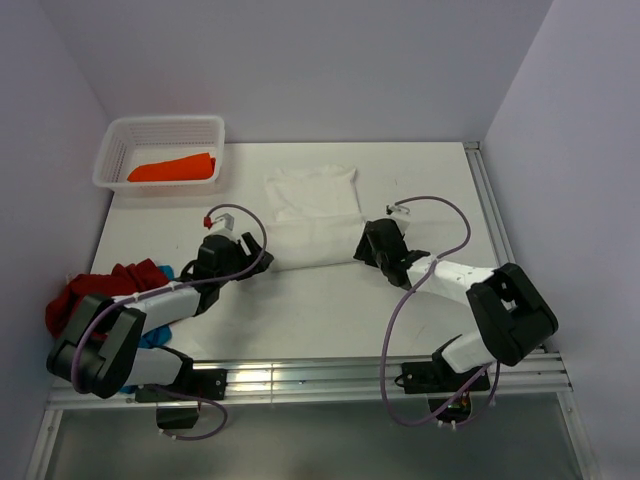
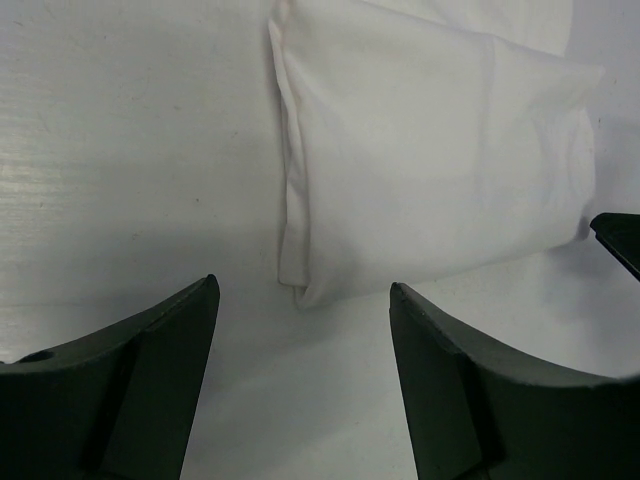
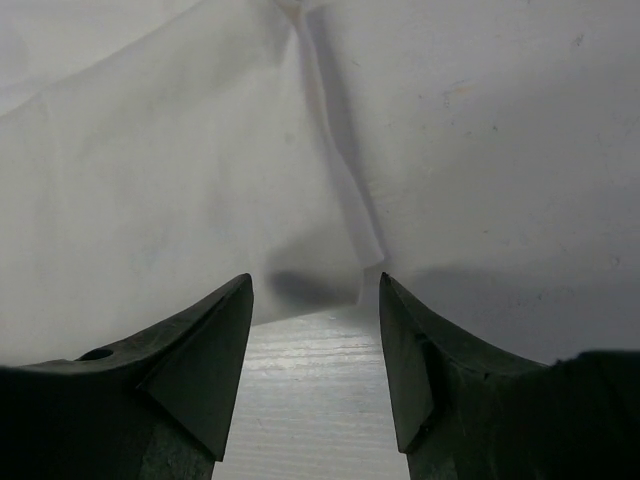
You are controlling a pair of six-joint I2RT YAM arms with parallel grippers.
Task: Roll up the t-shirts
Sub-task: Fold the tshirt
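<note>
Dark red and blue t-shirts (image 1: 95, 290): heaped by the left arm's elbow, well behind its gripper. Orange t-shirt (image 1: 172, 169): lying in the basket (image 1: 118, 140), ahead and to the left of that gripper.

Left gripper (image 2: 305, 290): jaws apart, nothing held. The folded white t-shirt (image 2: 430, 170) lies just ahead of its tips.

Right gripper (image 3: 315, 285): jaws apart, empty. The shirt's edge is at its tips, possibly touching; unclear.

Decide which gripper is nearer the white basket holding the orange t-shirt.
Left. The left gripper is at the white t-shirt's near-left corner, with the basket beyond it to the far left. The right gripper is at the shirt's right edge, farther across the table.
</note>
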